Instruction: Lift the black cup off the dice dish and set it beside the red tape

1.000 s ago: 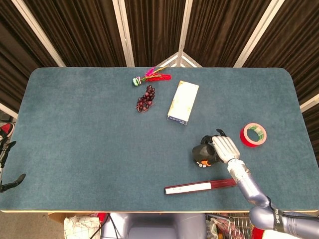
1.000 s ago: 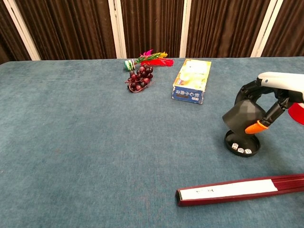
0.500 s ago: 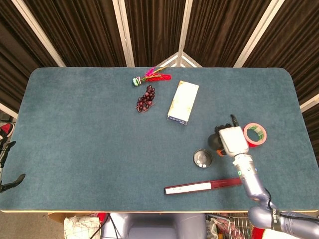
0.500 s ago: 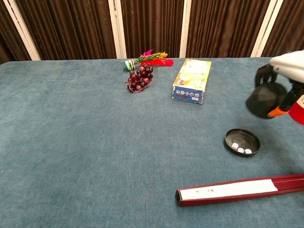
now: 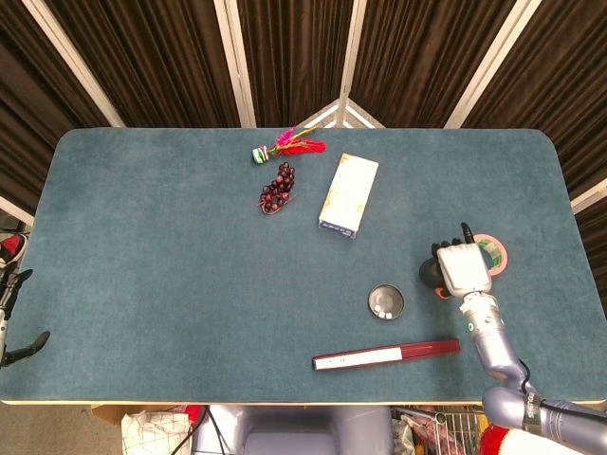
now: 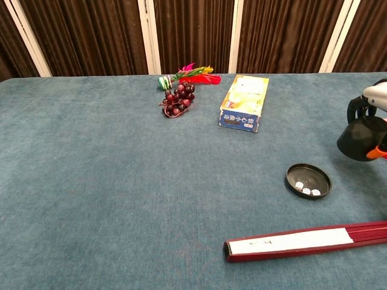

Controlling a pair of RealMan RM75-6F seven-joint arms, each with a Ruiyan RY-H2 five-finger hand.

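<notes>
The right hand (image 5: pixel 464 269) is wrapped around the black cup (image 6: pixel 361 140), holding it mouth-down near the table's right side, apart from the dice dish (image 5: pixel 386 300). The dish sits open on the blue cloth, white dice showing inside. In the head view the red tape (image 5: pixel 494 252) lies just beyond the hand, partly hidden by it, on the side away from the dish. Whether the cup touches the table cannot be told. Setting it down likely needs only a short lowering. The left hand is at the far left edge of the head view.
</notes>
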